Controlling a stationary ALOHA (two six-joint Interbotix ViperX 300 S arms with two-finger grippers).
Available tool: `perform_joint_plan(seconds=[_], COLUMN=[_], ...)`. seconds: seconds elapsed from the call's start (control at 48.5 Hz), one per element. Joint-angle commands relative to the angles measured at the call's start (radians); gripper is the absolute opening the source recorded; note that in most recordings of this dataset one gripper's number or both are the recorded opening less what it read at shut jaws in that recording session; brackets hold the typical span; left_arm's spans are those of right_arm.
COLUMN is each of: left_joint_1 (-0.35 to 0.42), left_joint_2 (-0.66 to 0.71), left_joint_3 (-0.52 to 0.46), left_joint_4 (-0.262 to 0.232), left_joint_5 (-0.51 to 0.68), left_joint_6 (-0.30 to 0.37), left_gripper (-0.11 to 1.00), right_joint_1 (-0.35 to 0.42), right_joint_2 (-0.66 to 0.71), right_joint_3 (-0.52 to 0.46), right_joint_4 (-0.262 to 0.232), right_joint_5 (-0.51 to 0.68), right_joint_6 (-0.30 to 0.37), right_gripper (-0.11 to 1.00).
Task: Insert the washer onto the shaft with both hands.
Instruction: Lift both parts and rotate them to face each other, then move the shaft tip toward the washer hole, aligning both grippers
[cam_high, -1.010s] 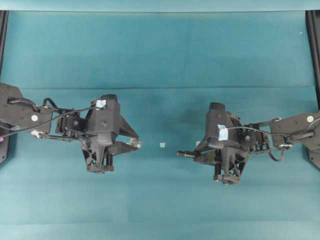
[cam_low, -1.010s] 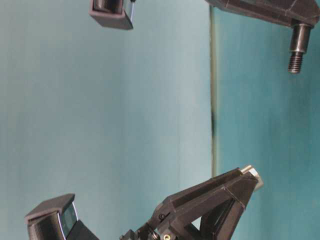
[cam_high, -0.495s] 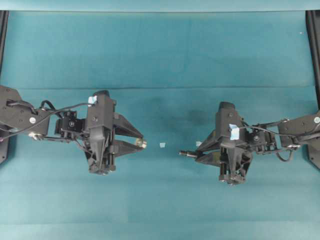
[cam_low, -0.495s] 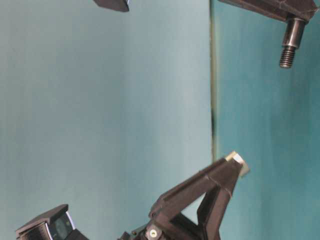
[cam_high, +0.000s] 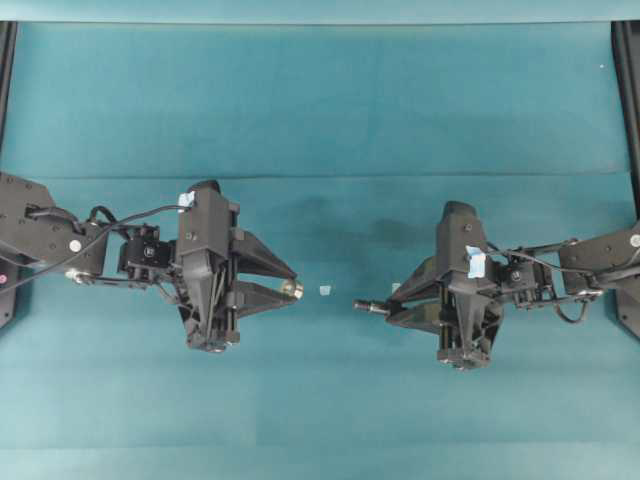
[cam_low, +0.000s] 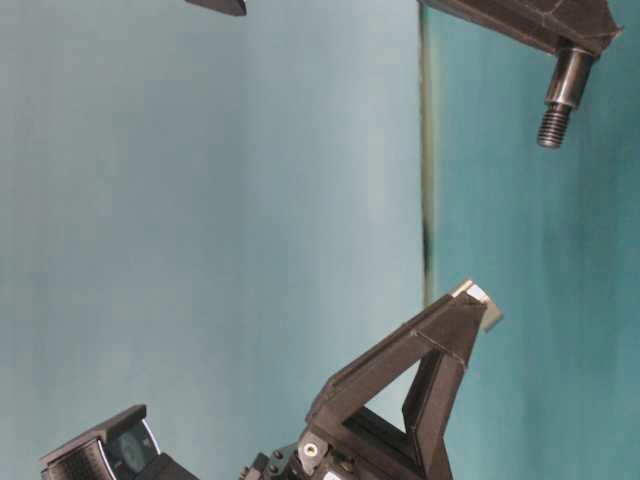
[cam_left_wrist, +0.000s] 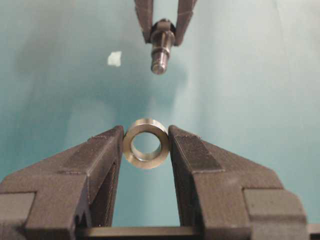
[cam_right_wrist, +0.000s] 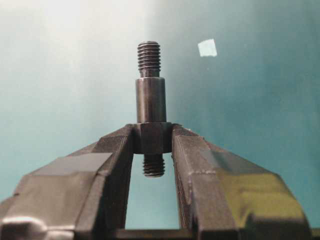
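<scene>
Holding the washer (cam_left_wrist: 146, 143) edge-on between the tips of the left gripper (cam_left_wrist: 146, 145), jaws partly closed and pinching its rim from both sides, bore facing straight out toward the other arm. Clamping the shaft (cam_right_wrist: 149, 107) in the right gripper (cam_right_wrist: 152, 138), jaws nearly shut on the thick collar, threaded narrow end sticking out past the fingertips, a stub poking back between the jaws.

Facing each other across the middle of the teal table (cam_high: 320, 120) in the overhead view: washer (cam_high: 291, 290) at the left gripper's (cam_high: 288, 285) tip, shaft (cam_high: 372, 307) jutting from the right gripper (cam_high: 395, 308) with its long axis lying level, aimed left at the washer. Hanging apart, a small pale-blue tape square (cam_high: 324, 290) lying on the table under the gap.

Reading the left wrist view: shaft tip (cam_left_wrist: 160, 64) pointing nearly head-on at the bore but sitting above and a touch right of the ring's hole. In the overhead view, running slightly nearer the camera-side edge than the washer. Looking, then, like a matter of lining up axis with bore before closing the gap; both arms about equally far from the meeting point.
</scene>
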Motion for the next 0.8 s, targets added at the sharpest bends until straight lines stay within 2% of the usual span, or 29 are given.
perform_joint_plan(seconds=[0.0,0.33,0.783], left_joint_1=[-0.002,-0.002,-0.003], left_joint_2=[-0.006,0.005,0.055], left_joint_3=[-0.017,-0.031,-0.081], left_joint_4=[0.002,0.002,0.003], left_joint_5=[-0.011,-0.023,-0.048], left_joint_6=[-0.002,-0.003,-0.003], left_gripper=[0.36,0.36,0.36], right_joint_1=[0.002,0.002,0.002], right_joint_2=[0.006,0.069,0.072], right_joint_3=[-0.006,-0.006,-0.006], right_joint_4=[0.002,0.002,0.002], right_joint_5=[-0.028,-0.155,-0.193], right_joint_6=[0.014,0.012,0.012], right_gripper=[0.0,0.0,0.0])
